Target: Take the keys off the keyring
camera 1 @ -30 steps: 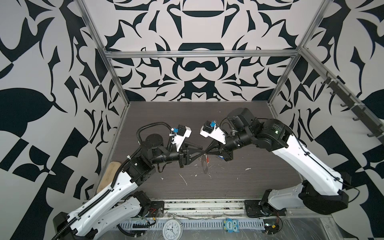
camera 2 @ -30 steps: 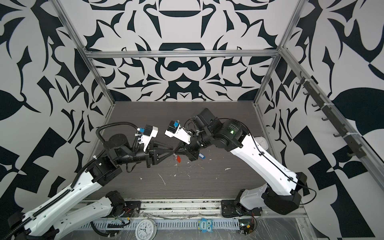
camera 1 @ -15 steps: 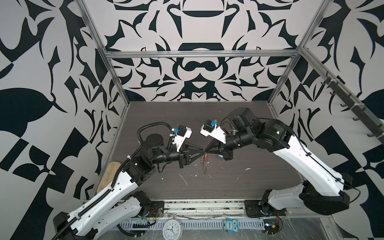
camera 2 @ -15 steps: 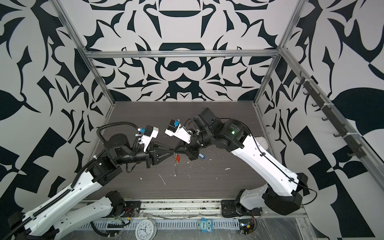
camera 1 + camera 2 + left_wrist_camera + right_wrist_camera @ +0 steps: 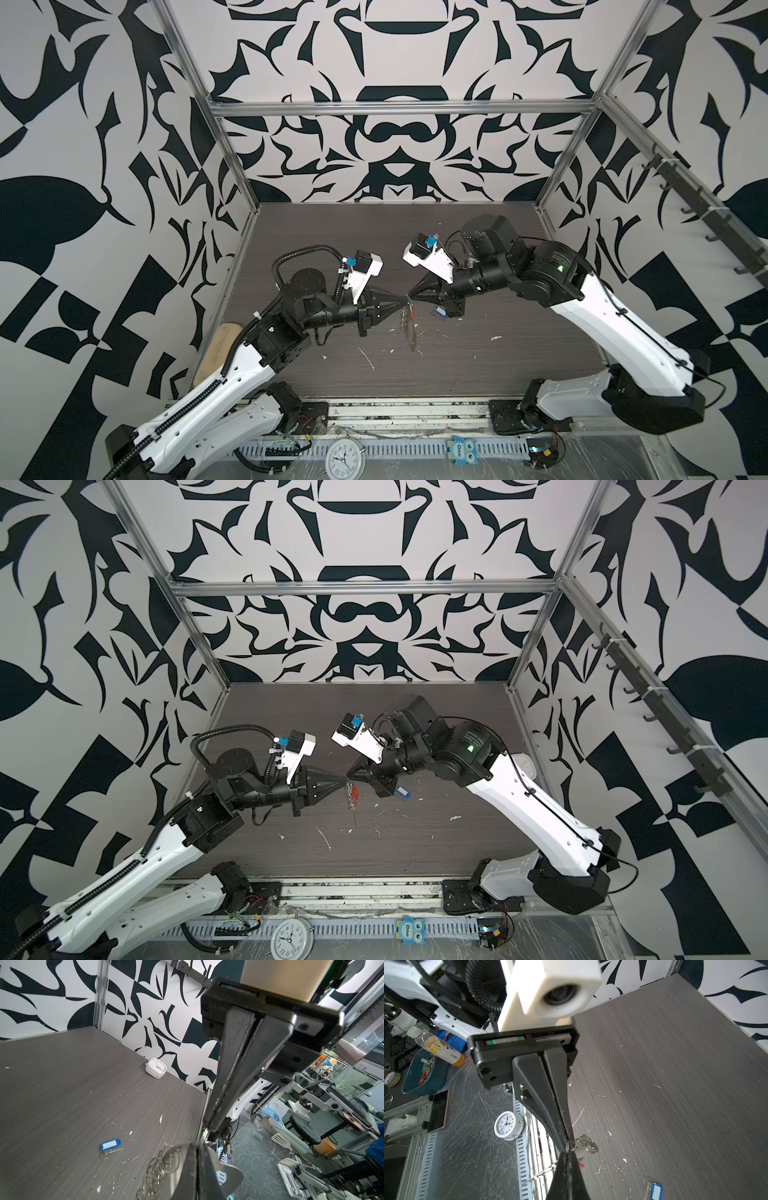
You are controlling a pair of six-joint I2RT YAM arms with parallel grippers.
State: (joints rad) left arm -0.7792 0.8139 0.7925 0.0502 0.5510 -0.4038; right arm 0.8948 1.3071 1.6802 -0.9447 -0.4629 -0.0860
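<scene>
In both top views my two grippers meet tip to tip above the middle of the table. The left gripper (image 5: 405,300) (image 5: 197,1145) is shut, and the silvery keyring (image 5: 160,1164) (image 5: 586,1144) (image 5: 352,802) hangs from its tip as a chain of rings. My right gripper (image 5: 411,296) (image 5: 566,1153) is shut on thin metal at the red key (image 5: 354,790) (image 5: 581,1164), which dangles just beside its tip. The blue key (image 5: 110,1145) (image 5: 655,1190) (image 5: 402,791) lies loose on the table under the right gripper.
A small white box (image 5: 155,1068) (image 5: 524,766) sits against the right wall. A tan pad (image 5: 216,353) lies along the table's left edge. White scuffs dot the dark table (image 5: 478,365). A clock (image 5: 345,459) stands in front of the table's edge.
My left gripper's jaws have closed at the point where the two tips meet. Both arms have stayed almost where they were.
</scene>
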